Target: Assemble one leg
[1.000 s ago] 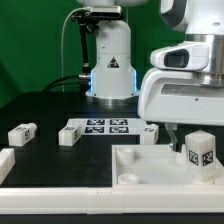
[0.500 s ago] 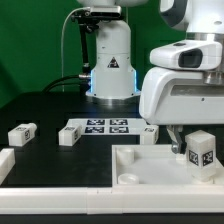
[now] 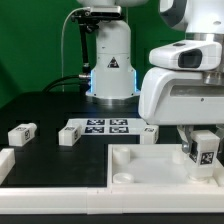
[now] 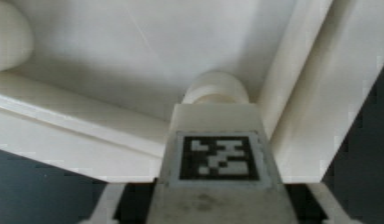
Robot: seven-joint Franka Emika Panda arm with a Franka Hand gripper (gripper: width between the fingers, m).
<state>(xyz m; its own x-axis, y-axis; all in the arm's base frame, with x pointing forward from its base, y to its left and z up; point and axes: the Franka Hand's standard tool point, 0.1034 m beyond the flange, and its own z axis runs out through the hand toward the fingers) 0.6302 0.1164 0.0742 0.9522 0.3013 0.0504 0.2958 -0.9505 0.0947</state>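
Observation:
My gripper (image 3: 203, 146) is shut on a leg (image 3: 207, 156), a small white peg with a black-and-white tag. It holds the leg upright over the right end of the large white square piece (image 3: 150, 160). In the wrist view the leg (image 4: 219, 130) sits between my fingers (image 4: 121, 203). Its far end points at a rounded corner socket (image 4: 217, 88) of the white piece (image 4: 136, 50). I cannot tell whether the leg touches the socket.
Three more tagged legs lie on the dark table: one at the exterior view's left (image 3: 22, 132), one beside the marker board (image 3: 68, 135) and one behind the square piece (image 3: 150, 133). The marker board (image 3: 106, 126) lies in front of the robot base (image 3: 110, 62). A white part (image 3: 5, 162) lies at the far left.
My gripper has closed on the leg near the square piece's right corner.

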